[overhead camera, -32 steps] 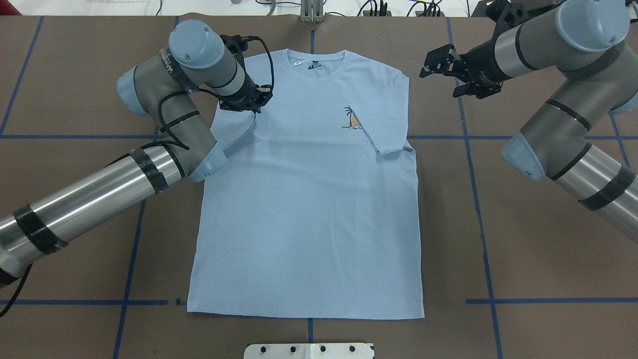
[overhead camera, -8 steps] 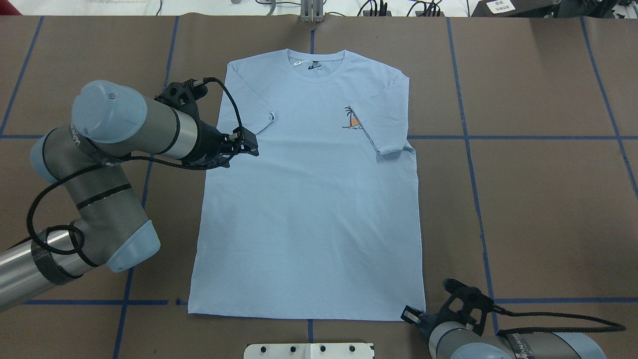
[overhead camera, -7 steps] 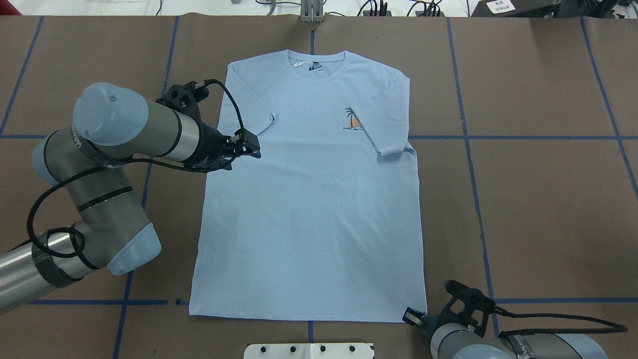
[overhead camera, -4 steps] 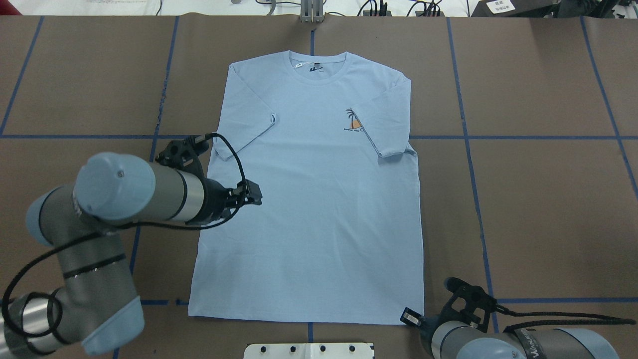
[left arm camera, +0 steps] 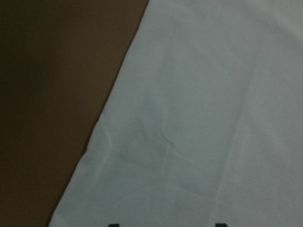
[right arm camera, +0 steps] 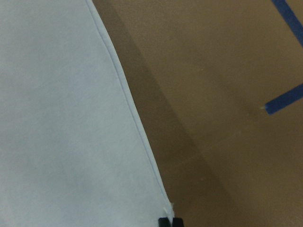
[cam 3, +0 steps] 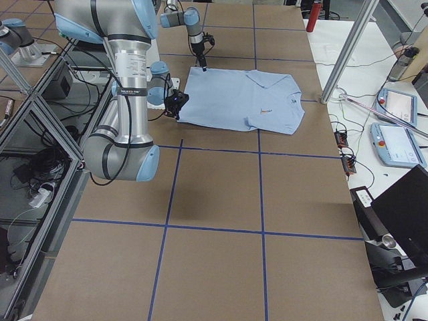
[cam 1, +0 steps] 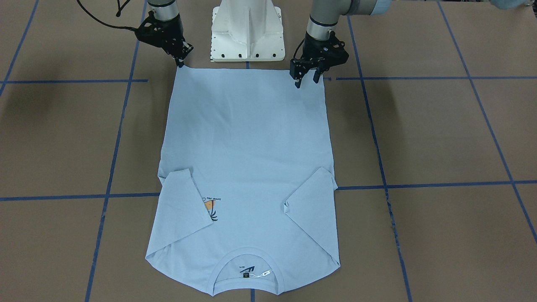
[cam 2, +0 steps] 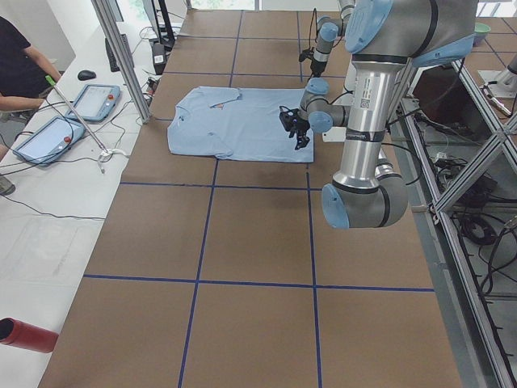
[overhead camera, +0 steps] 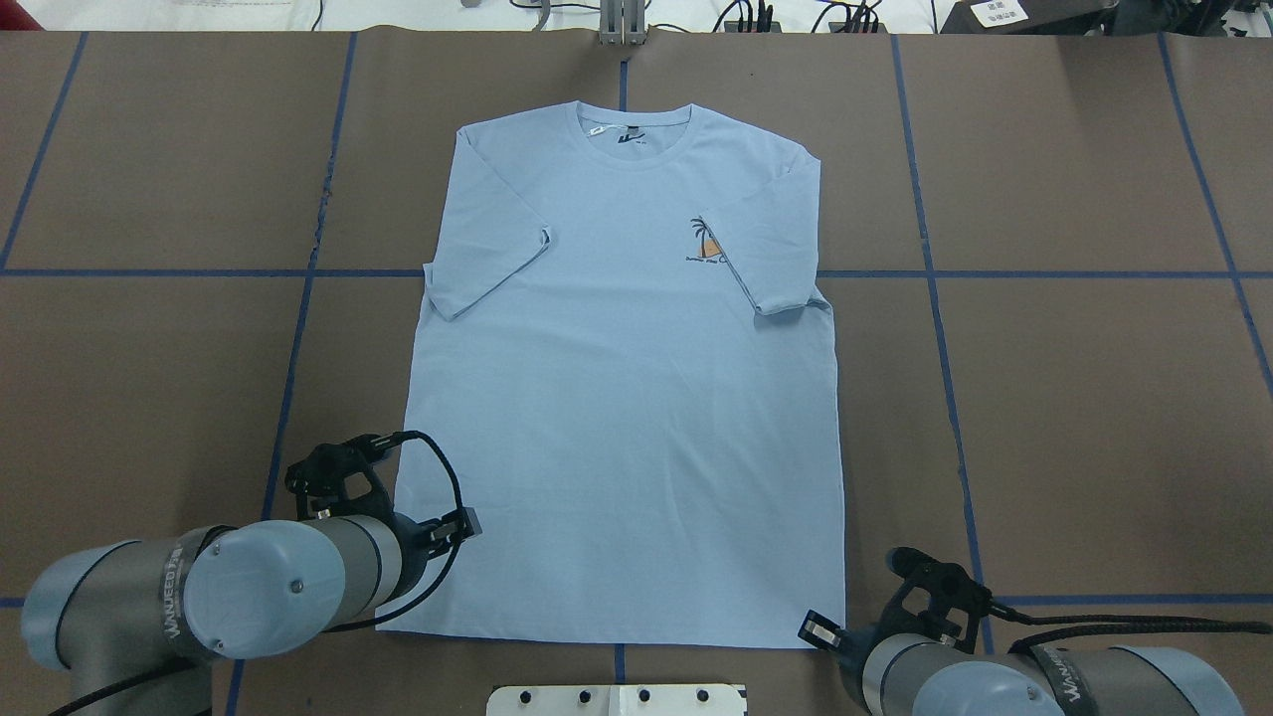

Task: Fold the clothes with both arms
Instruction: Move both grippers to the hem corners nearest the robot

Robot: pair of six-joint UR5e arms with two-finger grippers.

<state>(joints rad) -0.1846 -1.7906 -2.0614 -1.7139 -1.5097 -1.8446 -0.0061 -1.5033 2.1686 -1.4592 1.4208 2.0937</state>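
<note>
You get bright, even light from above in the fixed views, and the T-shirt (overhead camera: 636,398) shows no glare. In the front-facing view, soft, broad shadows darken the table (cam 1: 440,138) at left and right, on the robot's side. Your two side views bend straight lines near their edges. The left wrist view is dim and out of focus. The right wrist view is sharper and warmer, with a dark shadow band on the table just beside the T-shirt's edge.

Light blue T-shirt (overhead camera: 627,418), flat, sleeves folded in
</note>
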